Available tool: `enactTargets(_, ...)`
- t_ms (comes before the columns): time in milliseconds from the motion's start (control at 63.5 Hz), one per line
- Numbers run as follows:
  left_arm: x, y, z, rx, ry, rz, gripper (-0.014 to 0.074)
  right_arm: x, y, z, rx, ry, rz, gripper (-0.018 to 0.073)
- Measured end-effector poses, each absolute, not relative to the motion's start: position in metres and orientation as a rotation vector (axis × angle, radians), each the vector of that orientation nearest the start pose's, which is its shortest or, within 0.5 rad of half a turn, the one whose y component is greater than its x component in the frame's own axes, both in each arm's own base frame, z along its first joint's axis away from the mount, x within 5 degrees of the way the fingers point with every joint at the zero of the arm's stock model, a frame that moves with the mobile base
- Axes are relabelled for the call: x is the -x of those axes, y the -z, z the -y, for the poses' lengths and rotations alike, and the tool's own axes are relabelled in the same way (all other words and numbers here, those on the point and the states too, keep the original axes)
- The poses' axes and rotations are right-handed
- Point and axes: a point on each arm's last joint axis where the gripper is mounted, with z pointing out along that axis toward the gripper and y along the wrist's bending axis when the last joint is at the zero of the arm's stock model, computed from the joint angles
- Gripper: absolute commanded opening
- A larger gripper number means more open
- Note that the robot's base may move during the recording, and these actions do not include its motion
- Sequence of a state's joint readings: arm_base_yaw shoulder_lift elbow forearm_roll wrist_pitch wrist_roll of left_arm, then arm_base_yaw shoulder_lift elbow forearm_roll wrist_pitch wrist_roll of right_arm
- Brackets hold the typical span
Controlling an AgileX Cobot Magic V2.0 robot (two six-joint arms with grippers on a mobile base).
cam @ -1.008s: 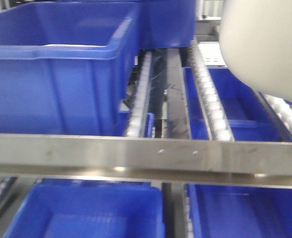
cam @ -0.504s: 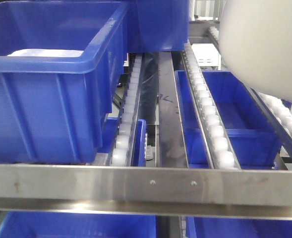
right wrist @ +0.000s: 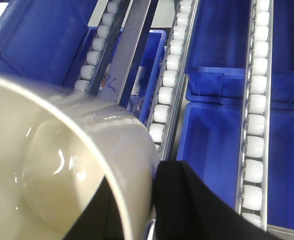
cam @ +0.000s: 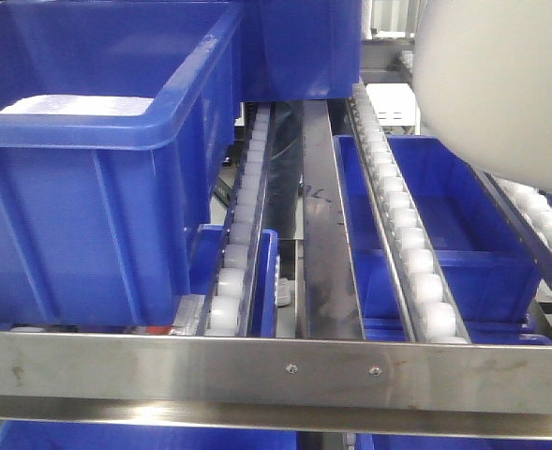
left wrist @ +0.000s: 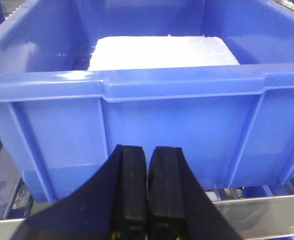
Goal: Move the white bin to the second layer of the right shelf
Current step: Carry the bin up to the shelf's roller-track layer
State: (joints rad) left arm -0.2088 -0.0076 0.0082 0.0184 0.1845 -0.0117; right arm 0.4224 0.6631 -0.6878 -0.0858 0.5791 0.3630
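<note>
white bin [cam: 500, 84]: cropped by the top and right edges in the front view, left and bottom edges in the right wrist view. right claw [right wrist: 159, 212]: only a black part shows at bottom, grip unclear. left claw [left wrist: 147, 192]: base cropped at bottom edge.

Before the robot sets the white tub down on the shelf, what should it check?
1. Right hand gripping the white tub: ok, the tub hangs in the air.
2. Roller tracks near the tub bare: ok.
3. Big blue crate apart from the tub: ok, it sits on the far left.
4. Left hand out of the way: ok, it is shut, empty and facing the crate.
5. Tub past the steel front bar: cannot tell.
</note>
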Motion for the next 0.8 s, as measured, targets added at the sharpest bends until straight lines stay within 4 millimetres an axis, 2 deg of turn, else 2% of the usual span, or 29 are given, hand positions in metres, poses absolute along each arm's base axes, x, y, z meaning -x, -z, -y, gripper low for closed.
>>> enactTargets(803,-0.0546,-0.1941,0.0113,-0.177,0.150,-1.661,0.0085,-0.1194,-0.3359,-0.0488,0.106,-0.394,-2.060,0.0055)
